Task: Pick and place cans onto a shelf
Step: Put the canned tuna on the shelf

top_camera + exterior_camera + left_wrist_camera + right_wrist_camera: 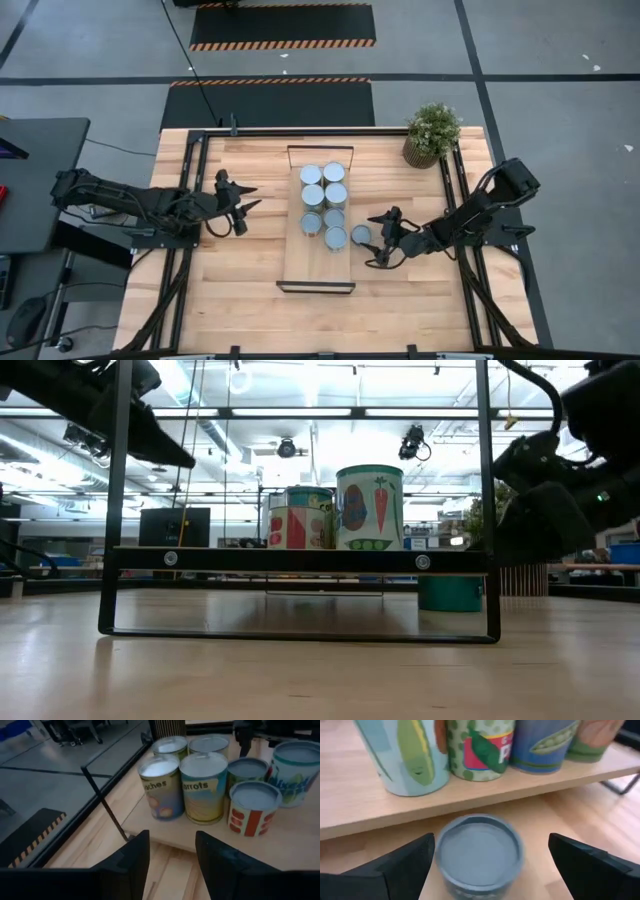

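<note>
Grey floor with black mats edged in orange stripes surrounds the light-wood bench (230,290), whose sides carry black rails.

On the left, the left gripper (247,202) hangs over bare wood, well apart from the shelf's left edge; its fingers (131,862) are spread open and hold nothing, pointing toward the cans.

In the middle lies the shelf (317,268), a long narrow board with a thin black frame at each end, raised a little above the bench. Seven cans (323,183) stand upright on it in two close rows, filling the two thirds or so nearer the plant, while the last third is bare. In the low view their printed labels show vegetables.

Just beside the shelf's right edge, an eighth can (479,854) stands upright on the bench itself. The right gripper (376,238) is at this can, its fingers (405,865) open wide on either side of it and not touching it.

Farther right, at the bench's far corner, sits a potted plant (432,133).
</note>
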You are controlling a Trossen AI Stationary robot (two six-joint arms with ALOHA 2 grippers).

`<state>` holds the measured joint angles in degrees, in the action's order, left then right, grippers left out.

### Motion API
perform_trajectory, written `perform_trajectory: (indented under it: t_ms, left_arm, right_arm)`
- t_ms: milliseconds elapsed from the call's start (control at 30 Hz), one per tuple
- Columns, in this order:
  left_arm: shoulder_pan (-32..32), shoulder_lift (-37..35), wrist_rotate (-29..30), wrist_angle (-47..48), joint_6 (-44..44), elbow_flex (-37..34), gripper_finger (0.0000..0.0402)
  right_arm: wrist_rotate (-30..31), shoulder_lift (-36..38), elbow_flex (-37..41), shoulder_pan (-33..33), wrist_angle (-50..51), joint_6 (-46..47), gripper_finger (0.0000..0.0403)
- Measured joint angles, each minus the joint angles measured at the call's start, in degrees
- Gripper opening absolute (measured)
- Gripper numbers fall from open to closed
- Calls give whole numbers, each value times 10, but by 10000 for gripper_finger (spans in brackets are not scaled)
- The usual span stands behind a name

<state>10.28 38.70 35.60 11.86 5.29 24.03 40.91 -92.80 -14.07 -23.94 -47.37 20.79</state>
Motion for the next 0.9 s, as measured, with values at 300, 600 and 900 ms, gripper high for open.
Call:
perform_trajectory:
  t_ms: [300, 600, 900]
  left_arm:
    - [-2, -23, -11, 16, -9, -1, 165]
    - [-2, -52, -58, -4, -30, -1, 159]
    - [-4, -75, -88, -154, -41, -104, 123]
  right_arm:
    - [9, -61, -1, -36, -44, 6, 399]
    - [30, -124, -6, -26, -123, -11, 399]
    - [5, -182, -44, -2, -150, -38, 399]
